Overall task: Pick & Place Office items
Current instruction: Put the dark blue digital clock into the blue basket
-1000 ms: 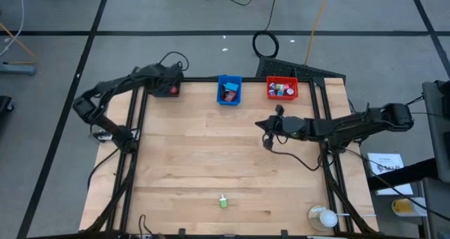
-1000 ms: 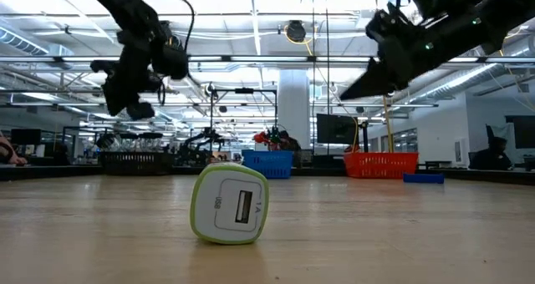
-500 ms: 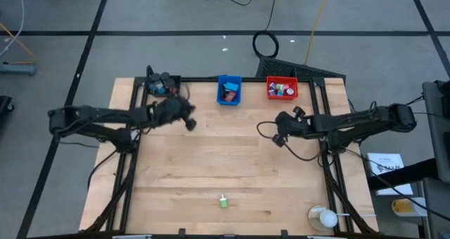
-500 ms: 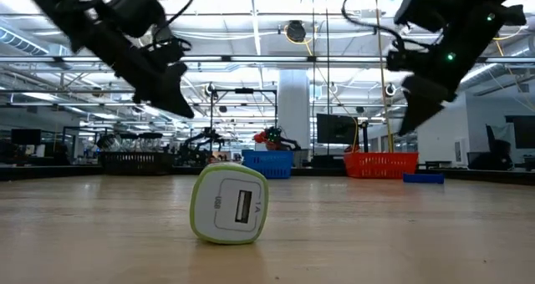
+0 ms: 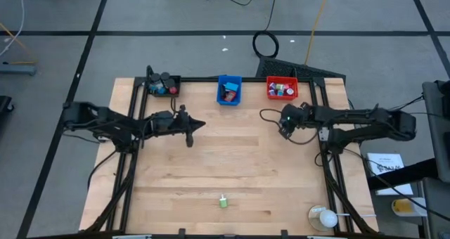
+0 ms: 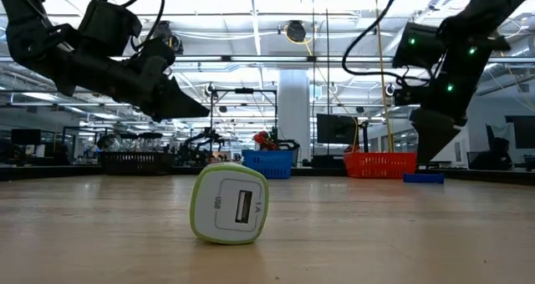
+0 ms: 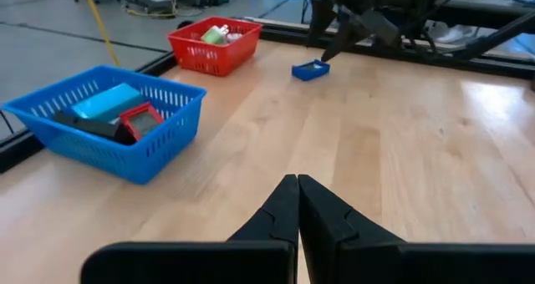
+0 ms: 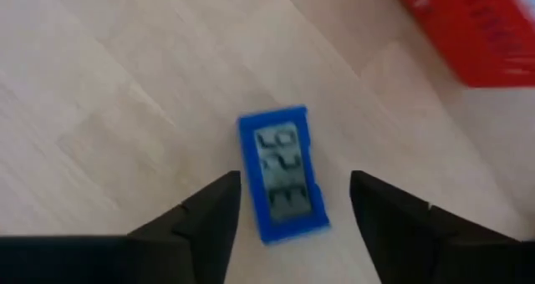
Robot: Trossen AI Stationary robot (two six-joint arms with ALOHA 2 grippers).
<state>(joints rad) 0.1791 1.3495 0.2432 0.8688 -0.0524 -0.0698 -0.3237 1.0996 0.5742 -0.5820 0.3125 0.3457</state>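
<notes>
At the table's (image 5: 232, 162) far left corner, a black bin (image 5: 162, 85) holds dark and red pieces. The left hand (image 5: 195, 126) hangs over the table toward the middle, in front of that bin; the left wrist view shows its fingers (image 7: 284, 207) pressed together with nothing between them. Along the far edge, the blue bin (image 5: 229, 89) holds a light blue piece, a red-framed piece and a dark piece. Beside it to the right, the red bin (image 5: 282, 88) holds several small mixed pieces. The right hand (image 5: 285, 123) hangs just in front of the red bin. Its fingers (image 8: 209, 217) stand apart, and a blue clock-like piece with a grey display (image 8: 282, 172) lies flat on the wood directly below the gap, touching neither finger. At the near edge, centre, a white and green charger block (image 5: 223, 201) stands alone, well apart from both hands. At the near right corner sits a roundish white object in a clear holder (image 5: 324, 216).
</notes>
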